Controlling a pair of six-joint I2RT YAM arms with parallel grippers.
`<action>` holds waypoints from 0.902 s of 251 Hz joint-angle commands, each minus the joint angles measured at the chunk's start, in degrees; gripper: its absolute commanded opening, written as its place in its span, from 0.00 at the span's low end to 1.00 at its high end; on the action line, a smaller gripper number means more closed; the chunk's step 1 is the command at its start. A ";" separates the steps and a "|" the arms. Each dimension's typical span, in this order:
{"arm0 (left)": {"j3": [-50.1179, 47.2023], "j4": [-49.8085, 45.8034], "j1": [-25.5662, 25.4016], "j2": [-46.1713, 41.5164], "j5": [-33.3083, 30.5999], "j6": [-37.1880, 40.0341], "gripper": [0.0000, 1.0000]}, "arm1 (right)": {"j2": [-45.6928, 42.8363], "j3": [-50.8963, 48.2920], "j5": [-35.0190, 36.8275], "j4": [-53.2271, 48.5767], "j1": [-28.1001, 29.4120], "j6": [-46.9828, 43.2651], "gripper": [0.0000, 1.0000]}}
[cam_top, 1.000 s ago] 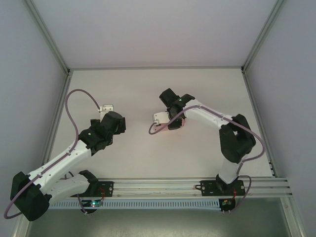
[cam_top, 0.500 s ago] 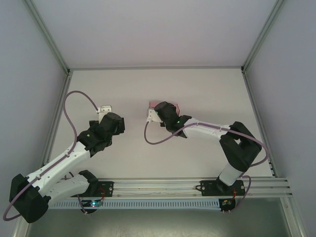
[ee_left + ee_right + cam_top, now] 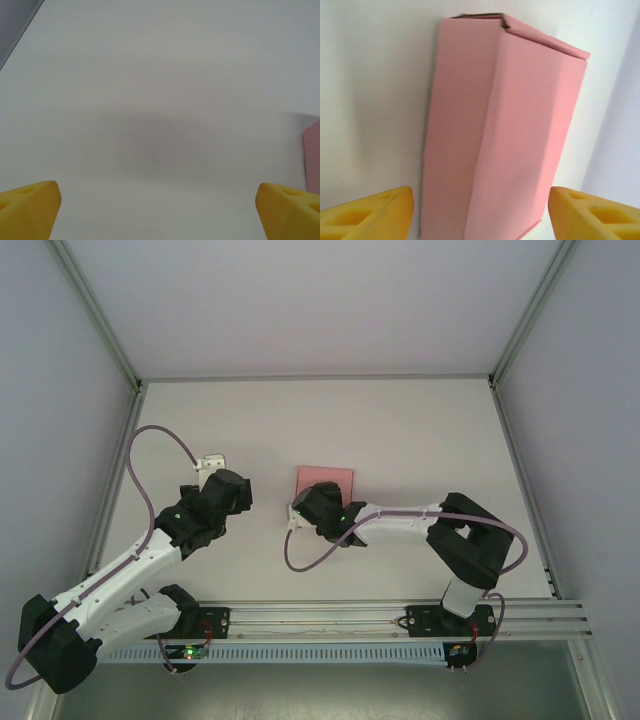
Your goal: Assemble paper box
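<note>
The paper box (image 3: 325, 480) is a folded pink box lying flat on the white table (image 3: 420, 440), near its centre. In the right wrist view the paper box (image 3: 500, 135) stretches away from the camera, its far end flap slightly raised. My right gripper (image 3: 318, 500) sits just at the box's near end and stands open (image 3: 480, 215). Its yellow fingertips (image 3: 372, 212) are spread wider than the box, whose near end lies between them untouched. My left gripper (image 3: 215, 468) hangs left of the box, open (image 3: 159, 210) over bare table. A pink edge of the paper box (image 3: 312, 155) shows at right.
Grey enclosure walls with metal posts (image 3: 110, 335) close in the table on the left, back and right. A rail (image 3: 400, 615) carrying the arm bases runs along the near edge. Purple cables (image 3: 160, 435) loop off both arms.
My right arm has drawn back toward the near edge, uncovering the far part of the pink box. The left arm has barely moved.
</note>
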 commanded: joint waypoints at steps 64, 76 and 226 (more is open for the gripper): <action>-1.21 5.65 2.01 -0.53 -2.26 3.89 1.00 | -24.76 -8.71 -8.15 7.89 -5.64 12.80 0.98; -2.06 8.24 3.43 -0.67 -0.22 5.20 1.00 | -28.34 -10.37 -11.32 10.88 -11.39 20.60 0.98; -20.96 58.00 24.40 10.41 0.67 23.09 1.00 | -28.53 -42.32 -19.56 64.02 -50.89 45.90 0.98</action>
